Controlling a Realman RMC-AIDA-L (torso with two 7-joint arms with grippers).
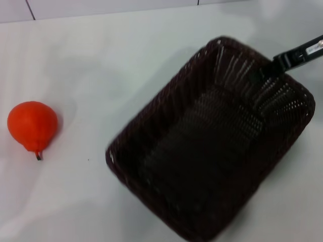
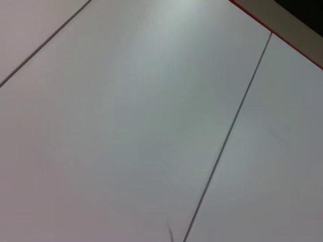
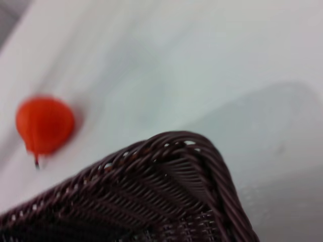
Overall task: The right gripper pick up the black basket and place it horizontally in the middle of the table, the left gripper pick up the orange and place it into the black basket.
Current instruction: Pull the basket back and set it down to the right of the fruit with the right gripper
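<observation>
The black basket (image 1: 151, 108) is a large dark woven basket that fills the right half of the head view. It sits skewed, with its long side running diagonally, and it is empty inside. My right gripper (image 1: 271, 69) reaches in from the upper right and is shut on the basket's far right rim. The right wrist view shows a corner of the basket's braided rim (image 3: 174, 151) close up. The orange (image 1: 33, 126) lies on the white table (image 1: 101, 60) at the left, apart from the basket, its stem pointing toward me. It also shows in the right wrist view (image 3: 44, 123). My left gripper is out of view.
The left wrist view shows only bare white wall panels with thin dark seams and a red-edged border at one corner. A wall line runs along the table's far edge in the head view.
</observation>
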